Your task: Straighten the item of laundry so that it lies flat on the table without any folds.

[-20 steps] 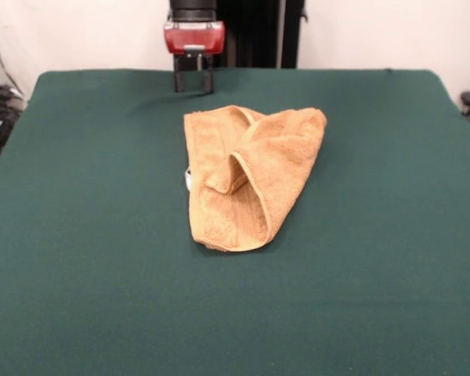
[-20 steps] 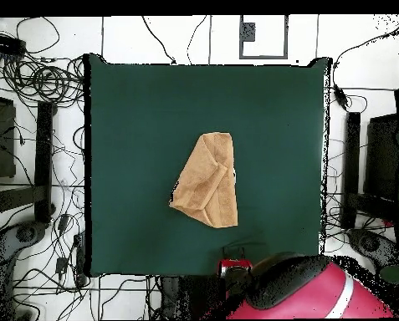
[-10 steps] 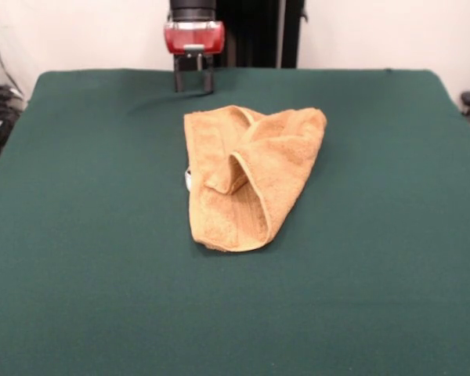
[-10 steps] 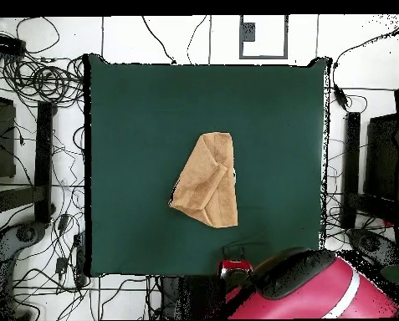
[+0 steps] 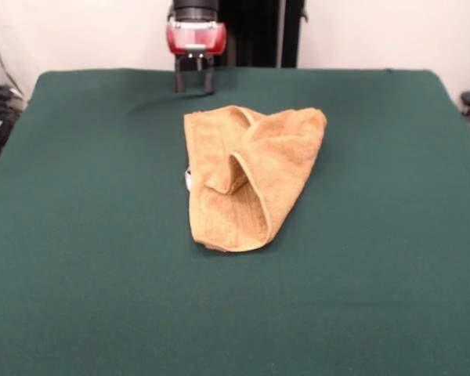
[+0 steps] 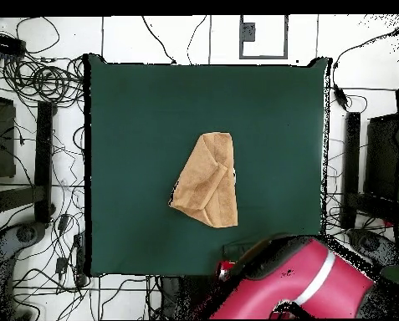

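The golden-tan towel [image 5: 247, 174] lies crumpled near the middle of the dark green table [image 5: 78, 235], folded over itself with a raised ridge down its centre and a bit of white tag at its left edge. From overhead the towel [image 6: 207, 180] looks like a folded wedge. My gripper [image 5: 193, 81] hangs above the table's far edge, well behind the towel and apart from it. Its two dark fingers [image 5: 178, 81] stand apart with nothing between them. In the overhead view the red arm [image 6: 294, 288] covers the gripper.
Cables and equipment stands [image 6: 35, 159] lie on the floor around the table [image 6: 135, 109]. A dark post [image 5: 258, 31] rises behind the far edge.
The gripper has stayed still at the far edge. In the overhead view the red arm has swung further across the bottom. The towel has not moved.
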`<state>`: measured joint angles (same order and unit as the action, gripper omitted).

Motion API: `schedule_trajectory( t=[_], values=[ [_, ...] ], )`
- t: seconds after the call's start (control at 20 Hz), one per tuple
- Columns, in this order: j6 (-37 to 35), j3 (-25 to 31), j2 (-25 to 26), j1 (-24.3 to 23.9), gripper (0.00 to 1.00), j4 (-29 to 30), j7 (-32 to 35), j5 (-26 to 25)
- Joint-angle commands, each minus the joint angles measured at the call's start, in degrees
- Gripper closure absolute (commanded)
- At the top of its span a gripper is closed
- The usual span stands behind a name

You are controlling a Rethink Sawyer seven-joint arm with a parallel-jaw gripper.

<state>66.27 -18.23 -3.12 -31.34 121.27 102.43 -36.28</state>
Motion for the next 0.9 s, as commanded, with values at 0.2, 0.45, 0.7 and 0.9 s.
schedule_trajectory(
  t=[0.2, 0.45, 0.7, 0.9],
  values=[
    [25.25, 16.41, 11.03, 6.60, 0.00, -27.24, -2.20, 9.05],
    [28.91, 14.27, 12.32, 7.33, 0.00, -28.92, -1.37, 10.56],
    [29.95, 13.15, 12.45, 7.12, 0.00, -31.80, 0.81, 7.96],
    [29.85, 12.22, 11.65, 7.03, 0.00, -31.91, 2.00, 7.89]
  ],
)
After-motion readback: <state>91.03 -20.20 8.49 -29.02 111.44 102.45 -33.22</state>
